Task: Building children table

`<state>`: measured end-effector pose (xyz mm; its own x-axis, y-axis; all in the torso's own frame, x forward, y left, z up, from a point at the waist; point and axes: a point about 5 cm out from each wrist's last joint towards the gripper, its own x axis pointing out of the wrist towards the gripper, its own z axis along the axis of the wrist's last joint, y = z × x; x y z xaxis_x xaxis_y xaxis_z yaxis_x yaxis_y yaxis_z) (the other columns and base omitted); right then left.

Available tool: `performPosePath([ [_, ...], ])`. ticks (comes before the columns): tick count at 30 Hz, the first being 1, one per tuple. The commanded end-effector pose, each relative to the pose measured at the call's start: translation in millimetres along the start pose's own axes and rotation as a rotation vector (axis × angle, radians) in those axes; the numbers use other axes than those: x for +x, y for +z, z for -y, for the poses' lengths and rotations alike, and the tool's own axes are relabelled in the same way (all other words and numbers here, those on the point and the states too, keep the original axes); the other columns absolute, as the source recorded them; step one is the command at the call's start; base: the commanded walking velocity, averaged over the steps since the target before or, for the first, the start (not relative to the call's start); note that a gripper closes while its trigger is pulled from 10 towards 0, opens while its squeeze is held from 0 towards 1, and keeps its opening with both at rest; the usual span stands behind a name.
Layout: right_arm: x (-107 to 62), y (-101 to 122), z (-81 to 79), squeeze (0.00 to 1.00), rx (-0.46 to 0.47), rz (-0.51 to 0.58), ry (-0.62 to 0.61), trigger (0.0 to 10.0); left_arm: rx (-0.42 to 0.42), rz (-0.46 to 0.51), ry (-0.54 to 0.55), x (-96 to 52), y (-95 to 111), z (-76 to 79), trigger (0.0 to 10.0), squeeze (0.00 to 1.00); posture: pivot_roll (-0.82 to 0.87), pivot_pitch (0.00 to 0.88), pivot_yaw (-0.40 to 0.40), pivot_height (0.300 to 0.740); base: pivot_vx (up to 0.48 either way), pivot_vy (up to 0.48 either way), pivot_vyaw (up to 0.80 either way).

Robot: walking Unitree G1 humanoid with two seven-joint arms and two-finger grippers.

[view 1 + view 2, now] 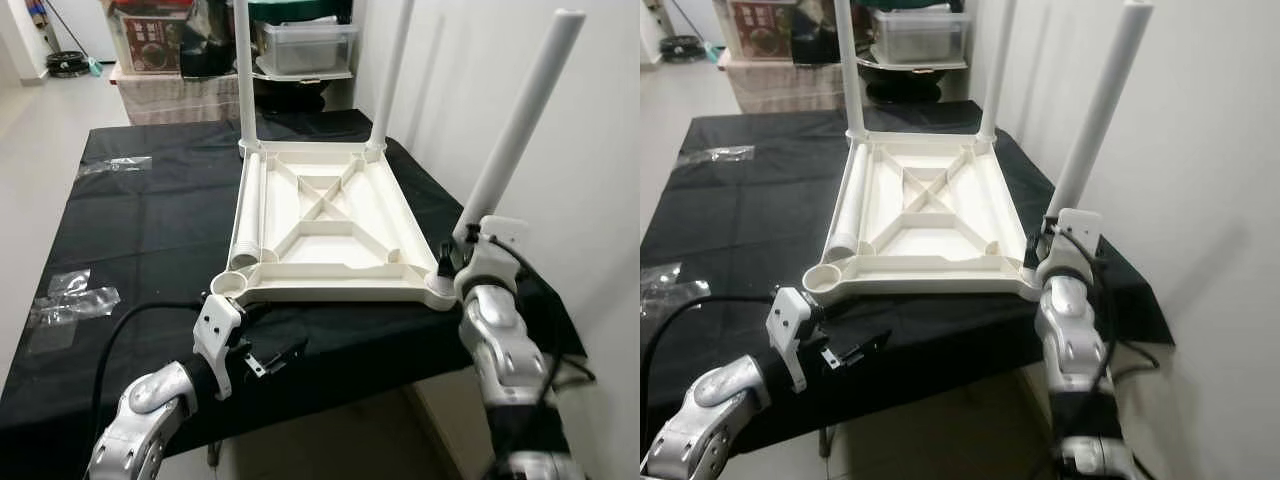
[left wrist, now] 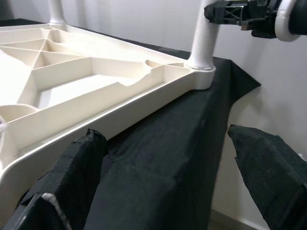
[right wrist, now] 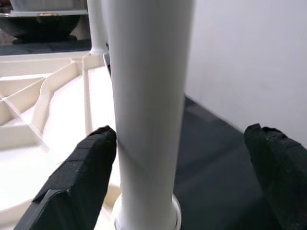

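1. A cream plastic children's table top [image 1: 330, 225] is laid upside down, ribbed underside up, on a black cloth-covered table [image 1: 150, 230], close to a white wall [image 1: 500, 60].
2. Three white round plastic legs are seen standing upright in its corner sockets: two at the far corners [image 1: 245, 75] [image 1: 393, 75] and one at the near right corner [image 1: 515, 135].
3. A fourth white leg [image 1: 247, 215] is laid flat inside the top along its left rim, and the near left corner socket [image 1: 228, 284] is seen open.
4. The right gripper [image 3: 180, 163] is placed at the near right leg, low on it, just above the socket; in the right wrist view its two black fingers [image 3: 84, 167] are spread on either side of the leg, apart from it, so nothing is grasped.
5. The right arm [image 1: 500, 350] is raised steeply from below the table edge, wrist up.
6. The left gripper [image 2: 165, 182] is held just beside the near edge of the top, below the open socket, its fingers [image 2: 72, 167] spread wide and empty.
7. The left arm [image 1: 150, 410] is reached forward from the lower left, and a black cable [image 1: 120, 330] is looped behind it.
8. Clear plastic wrappers [image 1: 70, 295] are left on the cloth at the left.
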<state>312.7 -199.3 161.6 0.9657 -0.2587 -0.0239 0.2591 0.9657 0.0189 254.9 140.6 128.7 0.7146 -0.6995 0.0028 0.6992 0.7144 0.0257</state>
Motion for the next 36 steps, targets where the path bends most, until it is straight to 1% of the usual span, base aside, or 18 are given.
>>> performPosePath([
  [1,-13.5,6,-15.7,1.00,0.051,0.026,0.162,10.0,-0.003,-0.011,0.003,-1.9,-2,0.8,10.0,0.00,-0.01,0.000,-0.068,0.740,0.000,0.000,0.00],
  [3,-33.3,11,-31.5,1.00,0.053,0.028,0.342,10.0,-0.003,-0.013,0.020,-4.2,-3,-0.1,10.0,0.00,-0.01,0.000,-0.063,0.740,0.000,0.000,0.00],
  [4,-33.3,11,-31.5,1.00,0.053,0.028,0.342,10.0,-0.003,-0.013,0.020,-4.2,-3,-0.1,10.0,0.00,-0.01,0.000,-0.063,0.740,0.000,0.000,0.00],
  [5,-35.1,5,-31.4,0.00,0.025,-0.016,0.355,10.0,-0.006,-0.007,0.042,-5.0,-2,-1.2,10.0,0.00,-0.01,0.000,-0.063,0.740,0.000,0.000,0.00],
  [7,-36.5,2,-30.6,0.00,0.006,-0.050,0.359,10.0,-0.008,-0.003,0.057,-5.6,-2,-2.0,10.0,0.00,-0.01,0.000,-0.063,0.740,0.000,0.000,0.00],
  [8,-34.4,-9,-25.4,0.00,-0.062,-0.123,0.320,10.0,-0.003,0.008,0.135,-6.6,-2,-7.7,10.0,0.00,-0.01,0.000,-0.066,0.740,0.000,0.000,0.00],
  [10,-33.2,-19,-17.5,0.00,-0.140,-0.201,0.278,10.0,-0.006,0.029,0.253,-8.8,-2,-15.2,10.0,0.00,0.00,0.000,-0.068,0.740,0.000,0.000,0.00],
  [11,-32.8,-20,-15.6,0.00,-0.140,-0.216,0.274,10.0,-0.015,0.038,0.294,-9.6,-2,-16.1,10.0,0.00,0.00,0.000,-0.068,0.740,0.000,0.000,0.00],
  [14,-42.2,-21,-19.9,0.00,-0.084,-0.313,0.392,10.0,-0.002,0.023,0.350,-11.3,-6,-11.1,10.0,0.00,0.00,0.000,-0.071,0.740,0.000,0.000,0.00],
  [15,-46.0,-21,-22.0,0.00,-0.019,-0.325,0.442,10.0,-0.009,0.023,0.384,-13.1,-7,-11.0,10.0,0.00,0.00,0.000,-0.069,0.740,0.000,0.000,0.00],
  [16,-47.9,-21,-23.1,0.00,0.027,-0.324,0.470,10.0,-0.016,0.025,0.407,-14.3,-8,-11.4,10.0,0.00,0.00,0.000,-0.069,0.740,0.000,0.000,0.00],
  [19,-48.4,-19,-23.3,0.00,0.027,-0.299,0.492,10.0,-0.014,0.030,0.434,-15.5,-7,-12.1,10.0,0.00,0.01,0.000,-0.070,0.740,0.000,0.000,0.00],
  [23,-46.8,-12,-28.4,0.00,-0.078,-0.212,0.523,10.0,0.058,0.025,0.502,-18.6,-5,-14.3,10.0,0.00,0.03,0.000,-0.075,0.740,0.000,0.000,0.00],
  [25,-47.3,-6,-36.4,0.00,-0.085,-0.139,0.568,10.0,0.061,0.028,0.525,-20.8,-5,-15.4,10.0,0.00,0.03,0.000,-0.075,0.740,0.000,0.000,0.00],
  [28,-47.5,-3,-40.4,0.00,-0.070,-0.108,0.583,10.0,0.060,0.029,0.530,-21.7,-5,-15.5,10.0,0.00,0.03,0.000,-0.075,0.740,0.000,0.000,0.00],
  [30,-40.8,4,-53.0,0.00,-0.063,-0.062,0.588,10.0,0.066,0.023,0.552,-21.9,-6,-15.3,10.0,0.00,0.04,0.000,-0.079,0.740,0.000,0.000,0.00],
  [33,-38.0,6,-57.0,0.00,-0.063,-0.052,0.586,10.0,0.070,0.020,0.561,-21.4,-6,-15.3,10.0,0.00,0.04,0.000,-0.080,0.740,0.000,0.000,0.53],
  [36,-31.0,5,-68.7,0.00,-0.090,-0.030,0.589,10.0,0.095,0.006,0.600,-20.1,-6,-20.3,10.0,0.00,0.06,0.000,-0.082,0.740,0.000,0.000,0.80],
])
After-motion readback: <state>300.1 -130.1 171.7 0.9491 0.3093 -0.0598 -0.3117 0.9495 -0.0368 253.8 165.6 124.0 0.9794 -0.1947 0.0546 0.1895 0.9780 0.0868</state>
